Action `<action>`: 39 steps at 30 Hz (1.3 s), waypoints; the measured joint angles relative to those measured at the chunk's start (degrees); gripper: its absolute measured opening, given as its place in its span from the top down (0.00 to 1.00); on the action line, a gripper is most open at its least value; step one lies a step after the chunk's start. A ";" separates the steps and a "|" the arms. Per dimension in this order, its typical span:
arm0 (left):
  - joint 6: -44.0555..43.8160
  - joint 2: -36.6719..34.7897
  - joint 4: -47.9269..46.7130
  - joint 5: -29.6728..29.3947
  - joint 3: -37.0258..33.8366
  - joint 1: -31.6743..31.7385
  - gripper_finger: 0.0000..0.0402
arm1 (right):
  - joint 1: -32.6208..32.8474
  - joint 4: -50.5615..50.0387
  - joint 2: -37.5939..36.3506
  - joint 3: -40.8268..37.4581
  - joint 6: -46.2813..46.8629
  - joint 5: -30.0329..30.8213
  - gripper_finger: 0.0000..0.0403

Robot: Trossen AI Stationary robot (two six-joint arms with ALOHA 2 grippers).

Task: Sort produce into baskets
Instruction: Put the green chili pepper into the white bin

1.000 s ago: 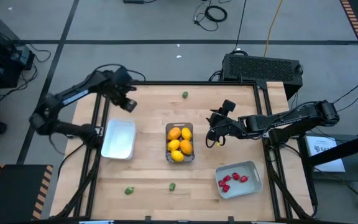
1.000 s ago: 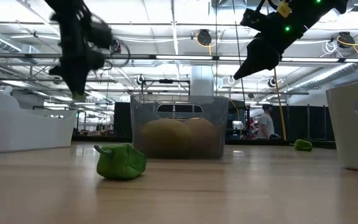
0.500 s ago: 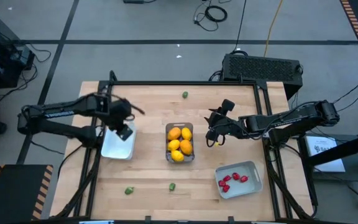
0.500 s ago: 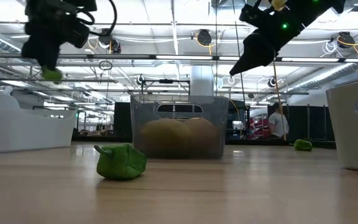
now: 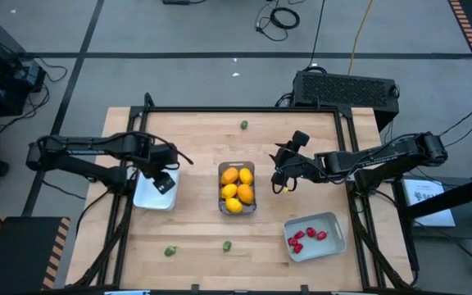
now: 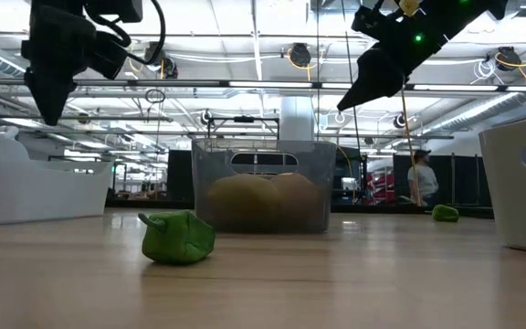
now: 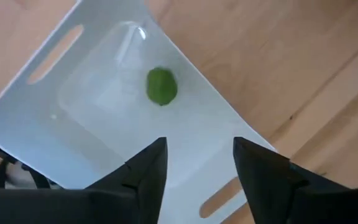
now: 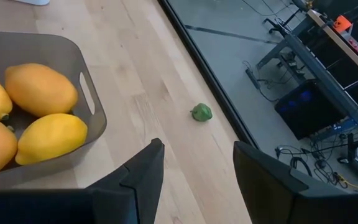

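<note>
Wooden tabletop, inside a black frame, carries three baskets and scattered produce. Nearest the front edge we log two green pieces lying loose, with the grey-blue tray to their right holding red strawberry-like pieces. At mid-table the clear bin holds yellow and orange lemons. Left of it sits the white tray; the left claw hangs above it, fingers parted and holding nothing, and one green piece lies inside the tray. The right claw hovers just right of the clear bin, fingers apart and likewise holding nothing. Farthest back, a third loose green piece rests near the rear frame rail.
</note>
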 joint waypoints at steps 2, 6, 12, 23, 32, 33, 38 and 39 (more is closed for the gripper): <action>-1.72 0.00 0.14 0.53 0.00 -0.51 0.50 | 0.00 0.00 0.00 0.00 0.00 -0.04 0.55; -3.03 -0.02 7.09 4.19 0.00 -3.58 0.49 | 0.00 -0.01 0.00 0.00 0.35 -0.72 0.55; -3.06 0.00 26.77 7.91 0.00 -13.42 0.49 | 0.00 1.96 0.00 0.00 -0.20 -5.25 0.55; -16.56 10.89 33.29 3.05 0.04 -32.25 0.49 | 0.00 2.54 0.00 0.00 -0.07 -5.90 0.55; -3.70 25.04 50.65 -2.91 0.00 -36.38 0.49 | 0.07 2.06 0.00 0.00 3.36 -15.01 0.55; 0.07 26.50 54.18 -3.96 0.00 -36.38 0.49 | 0.13 1.80 0.00 0.00 4.33 -16.66 0.55; 16.07 33.57 73.13 -7.73 0.02 -36.36 0.49 | 0.34 0.15 0.00 0.00 10.01 -24.37 0.55; 19.07 34.83 76.86 -8.23 0.03 -36.36 0.49 | 0.65 -0.54 0.00 0.00 11.13 -25.31 0.55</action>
